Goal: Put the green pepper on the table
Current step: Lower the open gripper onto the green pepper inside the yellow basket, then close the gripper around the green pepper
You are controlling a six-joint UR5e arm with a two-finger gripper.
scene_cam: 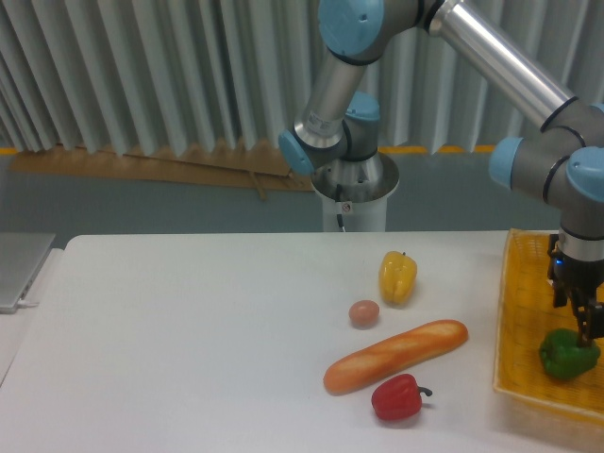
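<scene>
The green pepper (568,355) sits in the yellow basket (525,321) at the table's (170,340) right edge. The gripper (588,332) is above it; whether it grips, I cannot tell. A baguette (396,355), red pepper (397,397), yellow pepper (397,276) and egg (364,313) lie mid-table.

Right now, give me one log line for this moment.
gripper: above green pepper, closure unclear | pepper: in yellow basket | table: placement pending
</scene>
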